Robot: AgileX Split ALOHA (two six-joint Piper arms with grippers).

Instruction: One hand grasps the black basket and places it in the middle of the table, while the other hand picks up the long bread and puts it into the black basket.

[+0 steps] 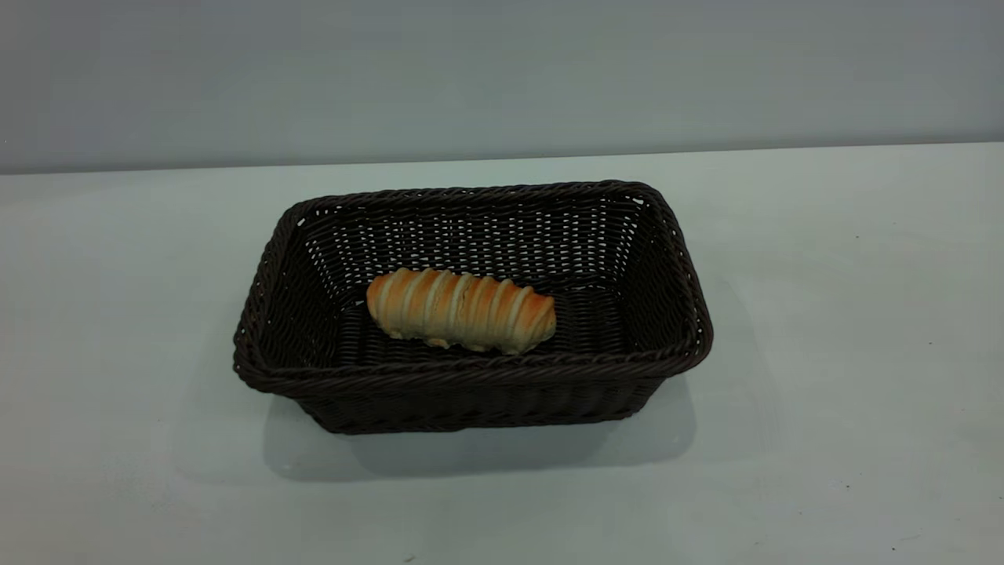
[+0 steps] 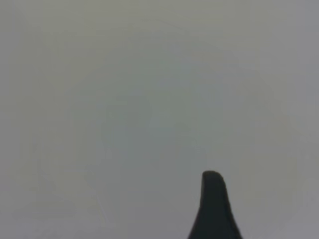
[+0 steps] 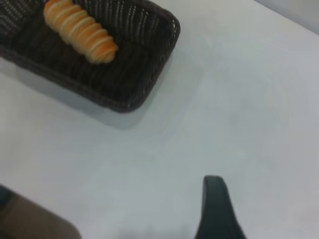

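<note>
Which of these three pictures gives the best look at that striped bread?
The exterior view: the long bread lies whole inside the black basket, stripes plain. The right wrist view catches it smaller, near a corner. The left wrist view shows none of it.
</note>
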